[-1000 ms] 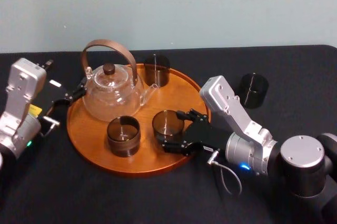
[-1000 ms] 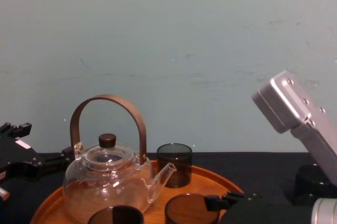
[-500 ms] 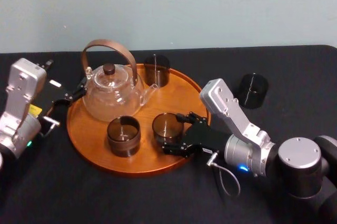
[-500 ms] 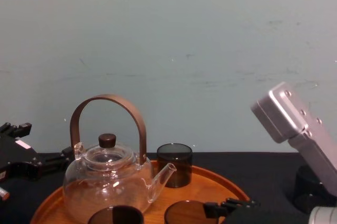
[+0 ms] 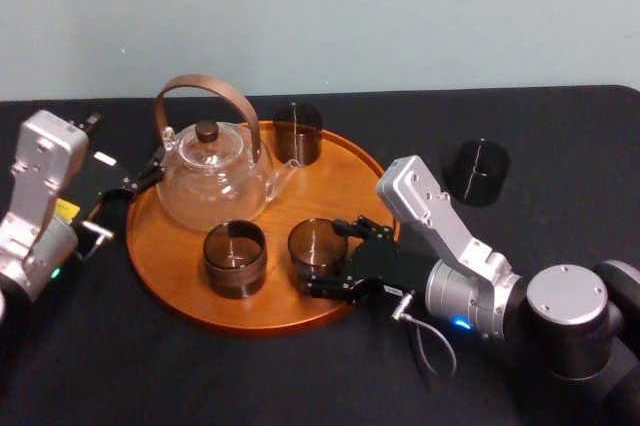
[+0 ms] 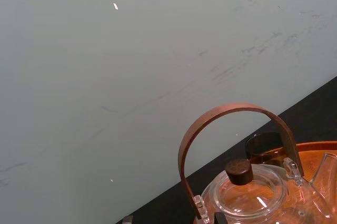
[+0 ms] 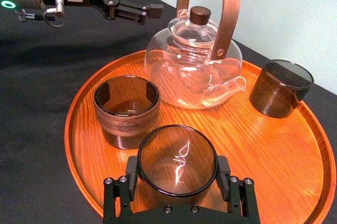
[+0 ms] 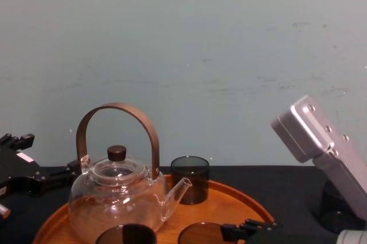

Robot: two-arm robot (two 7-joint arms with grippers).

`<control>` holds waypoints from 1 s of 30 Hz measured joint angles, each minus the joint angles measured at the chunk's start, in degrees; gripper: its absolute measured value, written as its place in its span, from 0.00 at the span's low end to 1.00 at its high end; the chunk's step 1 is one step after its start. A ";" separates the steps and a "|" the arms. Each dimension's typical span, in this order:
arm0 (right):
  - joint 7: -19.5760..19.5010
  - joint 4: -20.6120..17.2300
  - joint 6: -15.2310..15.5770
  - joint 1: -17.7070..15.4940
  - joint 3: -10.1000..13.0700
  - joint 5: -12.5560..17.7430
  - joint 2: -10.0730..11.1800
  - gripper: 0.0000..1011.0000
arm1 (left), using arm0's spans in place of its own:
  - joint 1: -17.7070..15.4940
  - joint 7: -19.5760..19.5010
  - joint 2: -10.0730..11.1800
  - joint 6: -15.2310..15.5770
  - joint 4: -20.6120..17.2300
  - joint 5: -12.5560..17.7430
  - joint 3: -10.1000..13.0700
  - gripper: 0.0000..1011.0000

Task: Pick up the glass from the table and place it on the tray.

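my right end effector (image 5: 335, 258) is closed around the glass (image 5: 318, 249), with one finger on each side of its wall. it reaches in over the near right rim of the tray (image 5: 160, 246). the glass stands upright inside the tray, between my fingers (image 7: 223, 174). its base seems to touch the wooden floor, but i cannot be fully sure from these angles.

just beside this end effector, toward my left, a second glass (image 5: 235, 258) stands on the tray, close to the held one but apart from it. beyond the end effector, farther from me, is the glass teapot (image 5: 213, 174) with its brown arched handle and its spout pointing to the right. behind the teapot, at the far rim, stands a third glass (image 5: 298, 133). on the other side of my right arm, outside the tray, a dark glass (image 5: 478, 172) stands on the black tabletop (image 5: 570, 136), well apart from the end effector.

my left end effector (image 5: 132, 178) is at the left rim of the tray, near the teapot, with its fingers spread apart.
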 joint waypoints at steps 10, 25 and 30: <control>-0.03 0.02 0.08 -0.04 0.06 0.03 -0.02 0.91 | 0.00 0.00 0.00 0.00 0.00 0.00 0.00 0.99; 0.09 -0.01 0.47 -0.15 0.37 0.52 0.05 0.99 | 0.00 0.00 0.00 0.00 0.00 0.00 0.00 0.99; -0.11 -1.37 1.52 -0.86 1.01 1.04 0.73 0.99 | 0.00 0.00 0.00 0.00 0.00 0.00 0.00 0.99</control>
